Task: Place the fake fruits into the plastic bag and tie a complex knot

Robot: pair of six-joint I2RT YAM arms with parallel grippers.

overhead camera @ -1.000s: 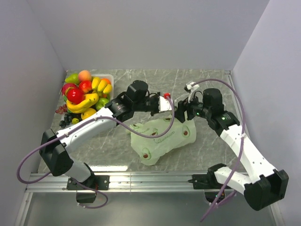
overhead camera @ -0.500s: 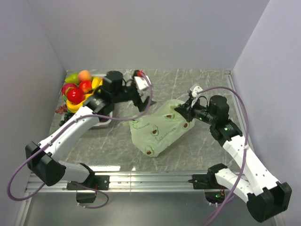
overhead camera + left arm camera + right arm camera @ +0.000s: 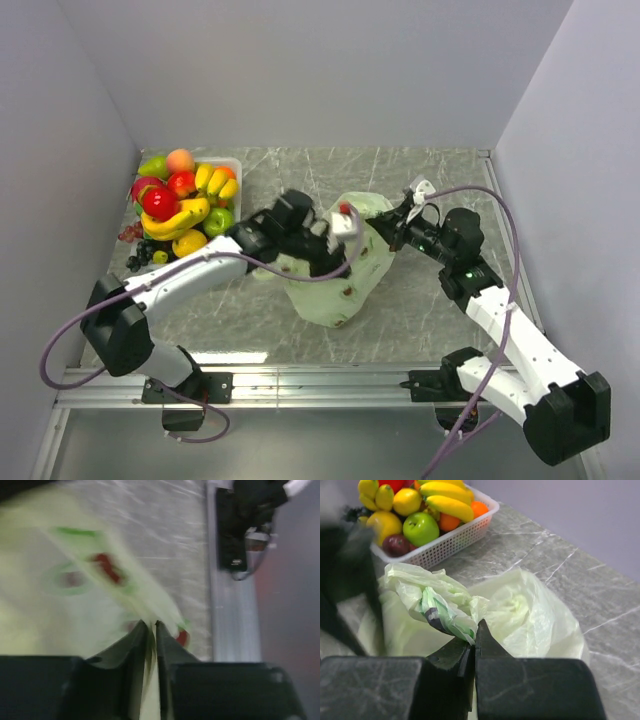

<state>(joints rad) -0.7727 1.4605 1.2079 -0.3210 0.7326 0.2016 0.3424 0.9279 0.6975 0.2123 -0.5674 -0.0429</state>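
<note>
Plastic bag (image 3: 335, 300) is held midway between side edges of desk (image 3: 450, 170), film pinched by left hand (image 3: 151, 630) and right hand (image 3: 474, 641); fake fruits (image 3: 182, 205) are heaped at far-left corner. Mouth should be pulled apart evenly, no tearing.

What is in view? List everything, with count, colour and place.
Fruits: a heap, too overlapped to count; yellow, red, green, orange; in the basket.
Basket: one, white, far-left corner of the table.
Grapes: two bunches, one red, one dark, on the table at the basket's near-left side.
Bag: one, pale green, mid-table.
Table: one, grey marble.
Rail: one, silver, near edge.
Left gripper: one, black, shut on the bag.
Right gripper: one, black, shut on a fold of the bag.
</note>
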